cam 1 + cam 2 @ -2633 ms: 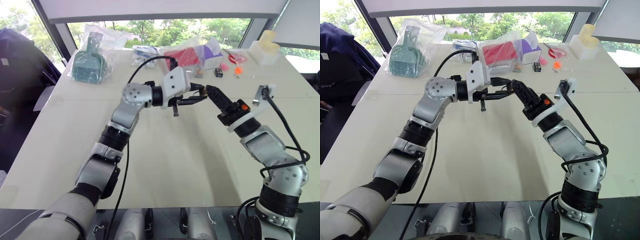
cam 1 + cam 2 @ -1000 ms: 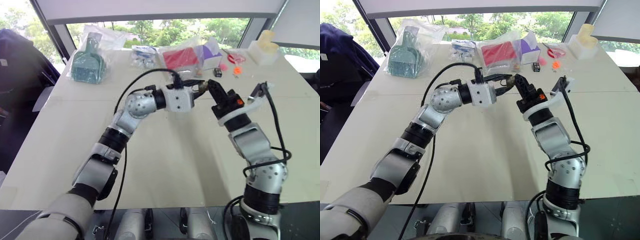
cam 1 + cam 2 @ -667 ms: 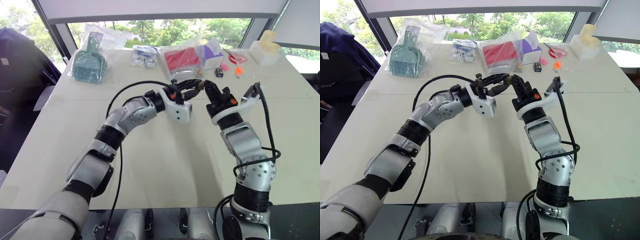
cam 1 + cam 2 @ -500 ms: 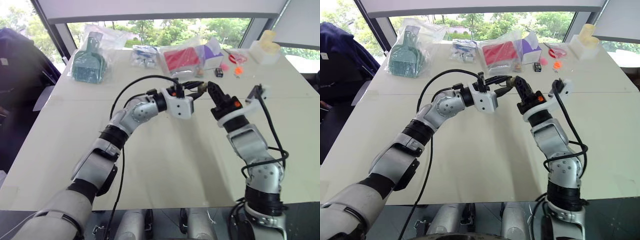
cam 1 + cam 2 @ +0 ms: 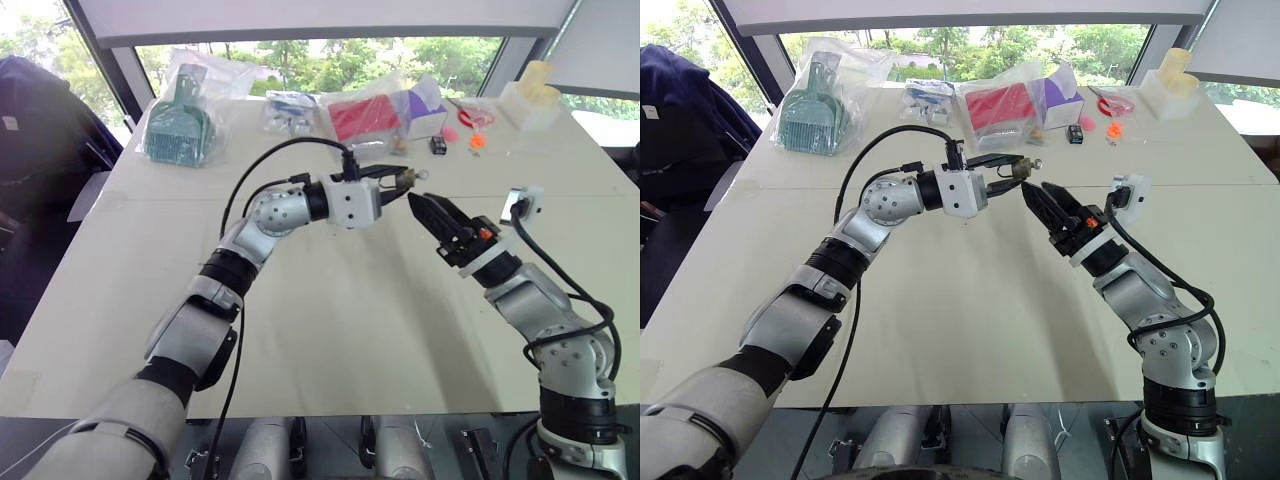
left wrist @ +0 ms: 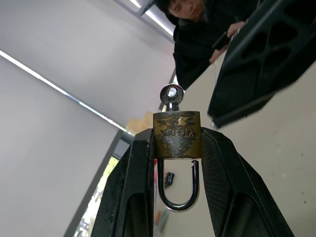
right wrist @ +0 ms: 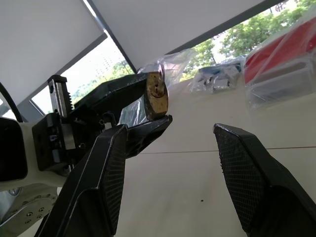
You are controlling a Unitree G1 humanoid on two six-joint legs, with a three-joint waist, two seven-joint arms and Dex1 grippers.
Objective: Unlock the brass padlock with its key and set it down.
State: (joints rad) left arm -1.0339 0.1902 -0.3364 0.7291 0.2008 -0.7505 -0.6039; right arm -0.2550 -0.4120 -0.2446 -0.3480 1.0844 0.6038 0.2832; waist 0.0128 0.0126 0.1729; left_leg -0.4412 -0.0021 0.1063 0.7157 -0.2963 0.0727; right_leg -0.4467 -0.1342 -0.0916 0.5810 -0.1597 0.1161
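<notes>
I see the padlock point(image 6: 176, 134) pinched between my left gripper's point(image 5: 398, 180) two fingers, held up over the table point(image 5: 330, 330), its key point(image 6: 171, 95) sticking out of the body and the shackle point(image 6: 177, 186) sprung free on one side. My right gripper point(image 5: 425, 210) sits just beside it, fingers spread apart and holding nothing.

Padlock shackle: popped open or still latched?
Open. In the left wrist view one leg of the brass padlock's shackle ends short of the body with a gap, and the key sits in it. The left hand clamps the body.
</notes>
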